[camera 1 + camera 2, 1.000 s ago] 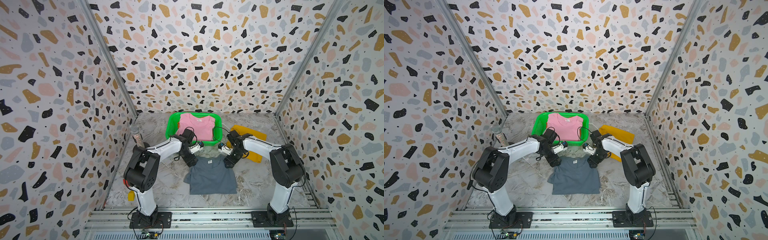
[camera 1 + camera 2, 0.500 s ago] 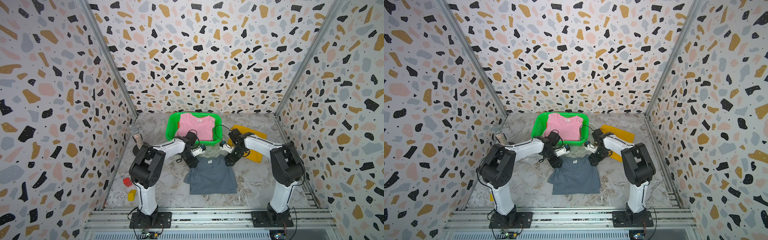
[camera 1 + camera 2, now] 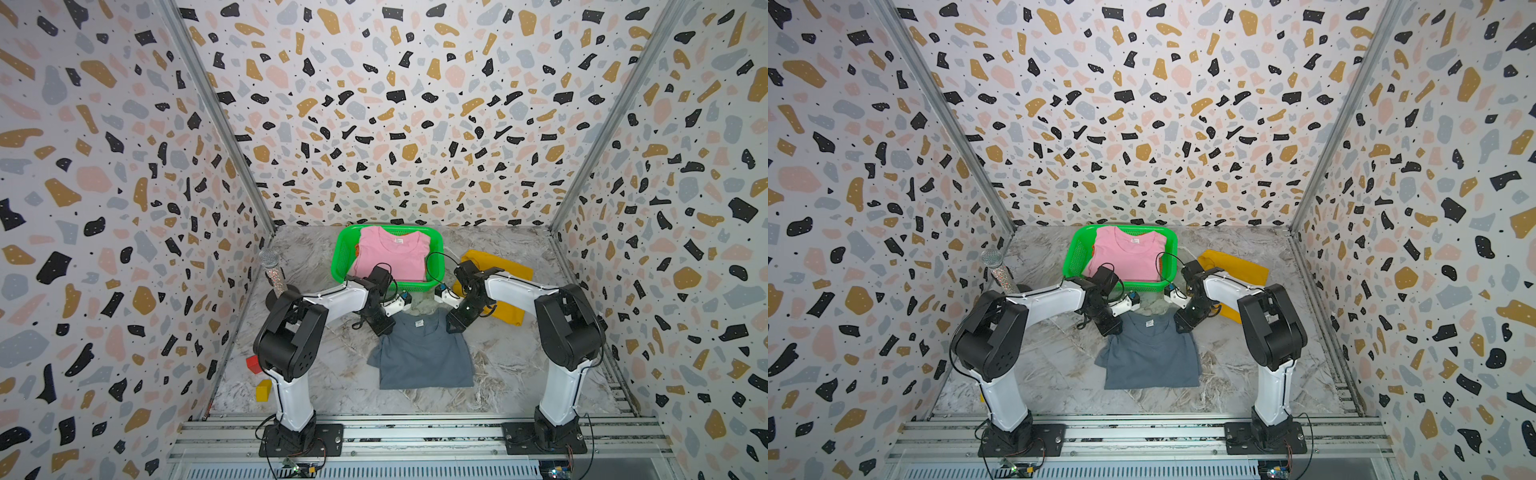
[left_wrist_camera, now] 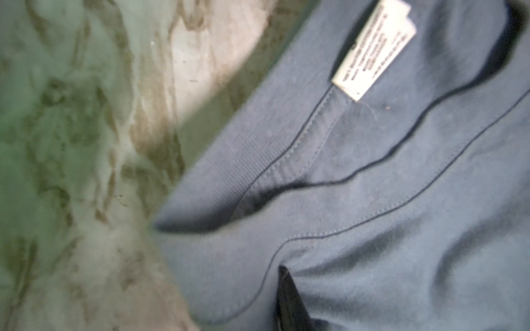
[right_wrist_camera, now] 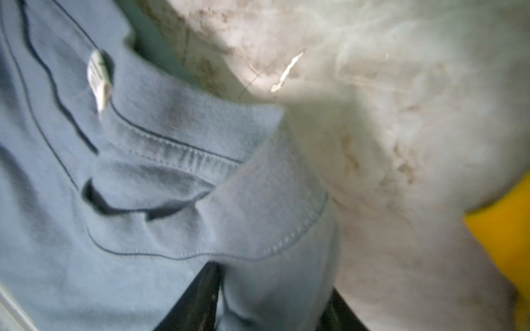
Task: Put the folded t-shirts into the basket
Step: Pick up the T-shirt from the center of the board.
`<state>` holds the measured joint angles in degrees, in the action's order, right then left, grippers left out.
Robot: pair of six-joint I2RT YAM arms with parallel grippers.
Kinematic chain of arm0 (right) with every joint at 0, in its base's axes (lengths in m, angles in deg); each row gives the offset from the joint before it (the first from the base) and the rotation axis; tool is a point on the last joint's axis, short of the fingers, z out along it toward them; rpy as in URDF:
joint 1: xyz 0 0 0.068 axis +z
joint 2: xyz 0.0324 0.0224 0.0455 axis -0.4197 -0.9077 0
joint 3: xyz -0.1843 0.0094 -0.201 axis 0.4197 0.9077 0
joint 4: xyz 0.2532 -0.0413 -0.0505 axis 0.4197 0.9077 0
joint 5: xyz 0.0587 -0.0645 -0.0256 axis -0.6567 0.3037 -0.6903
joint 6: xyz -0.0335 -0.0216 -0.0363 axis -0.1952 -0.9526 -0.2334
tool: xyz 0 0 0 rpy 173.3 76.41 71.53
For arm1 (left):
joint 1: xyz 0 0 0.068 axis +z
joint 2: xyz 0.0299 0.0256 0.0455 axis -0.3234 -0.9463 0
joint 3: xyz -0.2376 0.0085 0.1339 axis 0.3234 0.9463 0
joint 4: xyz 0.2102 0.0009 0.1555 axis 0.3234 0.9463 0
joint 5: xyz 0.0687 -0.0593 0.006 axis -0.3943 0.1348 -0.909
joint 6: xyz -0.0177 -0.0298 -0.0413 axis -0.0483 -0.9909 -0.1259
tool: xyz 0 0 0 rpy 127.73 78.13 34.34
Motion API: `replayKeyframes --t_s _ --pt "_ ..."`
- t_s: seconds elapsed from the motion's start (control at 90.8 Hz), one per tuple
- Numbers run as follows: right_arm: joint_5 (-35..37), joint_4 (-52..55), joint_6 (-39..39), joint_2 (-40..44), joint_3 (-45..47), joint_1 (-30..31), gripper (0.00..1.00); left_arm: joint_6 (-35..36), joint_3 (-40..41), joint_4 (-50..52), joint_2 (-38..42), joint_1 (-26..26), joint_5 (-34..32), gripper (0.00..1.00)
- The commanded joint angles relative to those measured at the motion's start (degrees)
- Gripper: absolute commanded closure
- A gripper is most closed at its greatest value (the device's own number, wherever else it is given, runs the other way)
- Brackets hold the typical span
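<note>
The slate grey t-shirt lies flat in the middle of the table, neck label toward the basket. My left gripper is shut on its left shoulder; one dark finger shows with cloth puckered round it. At the other shoulder my right gripper is still open, with cloth between its fingers. The green basket holds the pink t-shirt, with an orange edge under it. The mustard t-shirt lies right of the basket.
A glittery microphone stands on a round base by the left wall. A red block and a yellow block lie near the left arm's base. Patterned walls close in three sides, and metal rails run along the front.
The left gripper has closed on the grey t-shirt's shoulder, the right one not yet. The left arm has shifted slightly toward the shirt. The cloth near the collar has bunched up.
</note>
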<state>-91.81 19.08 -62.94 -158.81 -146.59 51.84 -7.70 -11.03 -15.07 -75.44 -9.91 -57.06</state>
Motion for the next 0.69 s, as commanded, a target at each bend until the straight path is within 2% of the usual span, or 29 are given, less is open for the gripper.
replayKeyframes --t_s 0.0,0.11,0.264,0.506,0.683 --pt "-3.4 -1.4 0.5 1.6 1.7 0.7 0.66 -0.3 2.3 0.4 -0.4 -0.3 -1.2 0.89" --pt "-2.9 -4.7 0.4 6.1 3.7 0.7 0.84 -0.6 2.1 0.3 1.4 0.1 -0.2 1.0" --pt "-4.2 -9.4 -0.5 14.8 7.1 0.7 1.0 -0.4 1.6 1.5 4.8 1.7 3.5 1.0" --pt "-7.1 -13.3 -1.5 26.2 10.4 0.7 1.0 2.8 0.4 6.0 13.0 6.0 8.1 1.0" --pt "-8.9 -13.7 1.1 28.5 6.3 1.1 1.0 5.3 -2.7 10.4 20.4 8.3 7.5 1.0"
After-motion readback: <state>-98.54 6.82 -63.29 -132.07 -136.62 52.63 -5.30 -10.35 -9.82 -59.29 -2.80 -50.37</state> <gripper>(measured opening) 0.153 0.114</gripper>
